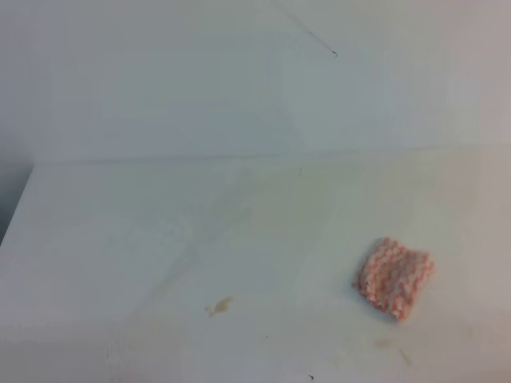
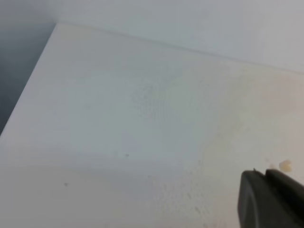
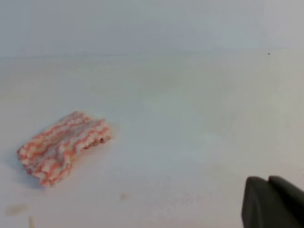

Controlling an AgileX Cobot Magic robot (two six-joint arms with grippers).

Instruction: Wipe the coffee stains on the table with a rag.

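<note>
From above we see the table (image 1: 160,231), a wide white top with faint grey streaks, meeting a pale wall (image 1: 160,80) along its far edge. The rag (image 1: 395,277), a small folded knit cloth in pink-orange and white zigzag, lies flat on the right side of the table, nothing touching it. The coffee stains (image 1: 219,306) show as a small tan blotch near the front edge, left of the middle and well apart from the rag; a fainter tan mark sits near the front edge below the rag. Neither arm appears in the high view. In the right wrist view the rag sits to the left, slightly rumpled, with small tan specks on the table in front of it, and the right gripper (image 3: 270,202) shows only as a dark shape in the lower right corner, its two fingers pressed together with nothing between them, well clear of the rag. In the left wrist view the left gripper (image 2: 268,197) is likewise a dark shape in the lower right corner, a tan speck just beyond it; we cannot tell whether its jaws are together or apart
</note>
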